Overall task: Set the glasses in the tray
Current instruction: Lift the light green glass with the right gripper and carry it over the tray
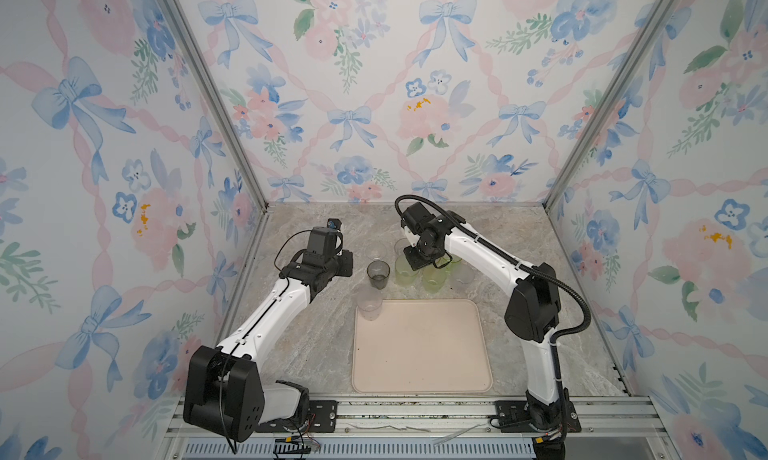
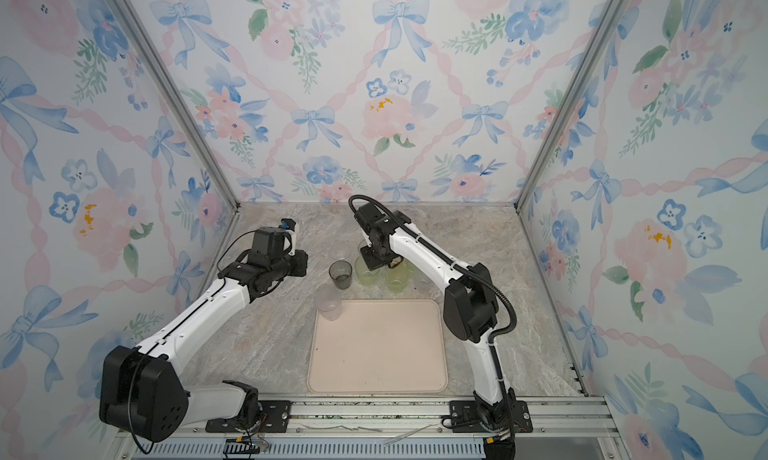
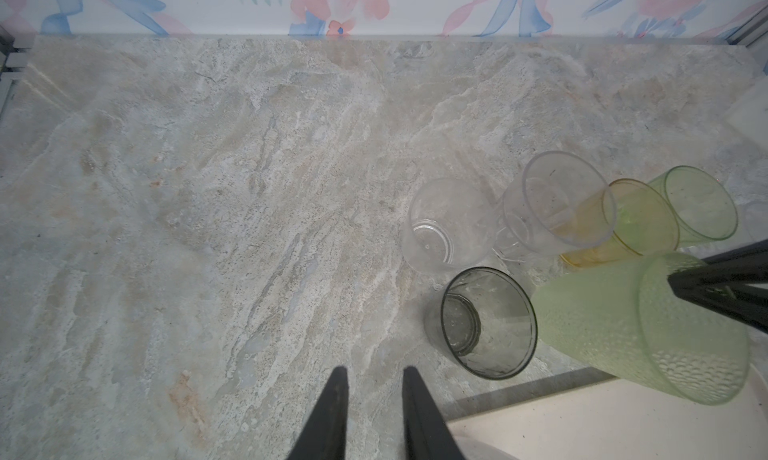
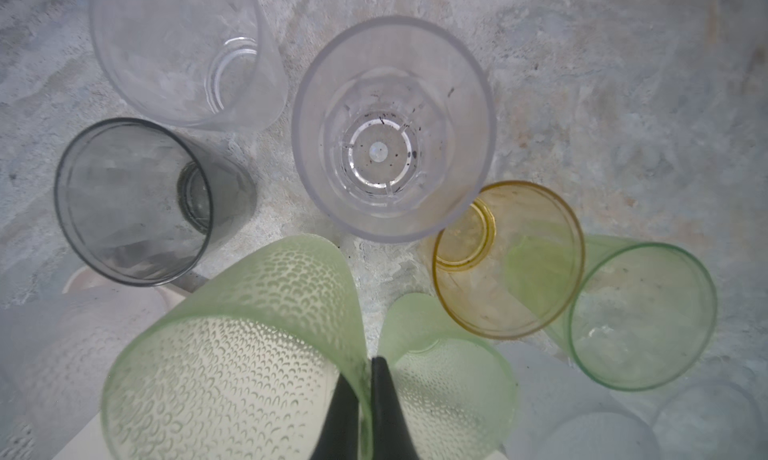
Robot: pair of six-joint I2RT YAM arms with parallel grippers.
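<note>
My right gripper [image 4: 365, 381] is shut on the wall of a pale green dimpled glass [image 4: 232, 354], one finger inside the rim and one outside. Whether that glass is off the table I cannot tell. Round it behind the tray stand the other glasses: a smoky grey one [image 4: 137, 202], two clear ones [image 4: 395, 133], an amber one [image 4: 507, 258] and a smooth green one [image 4: 640, 316]. The cream tray [image 1: 419, 354] lies in front, with a frosted glass [image 1: 369, 304] at its far left corner. My left gripper [image 3: 376, 372] hangs open over bare table, left of the grey glass [image 3: 486, 322].
A second green dimpled glass [image 4: 449, 387] stands right against the held one. Frosted glasses [image 4: 602, 433] crowd the group's right side. The patterned back wall [image 1: 374, 104] rises behind the marble table [image 1: 307, 337].
</note>
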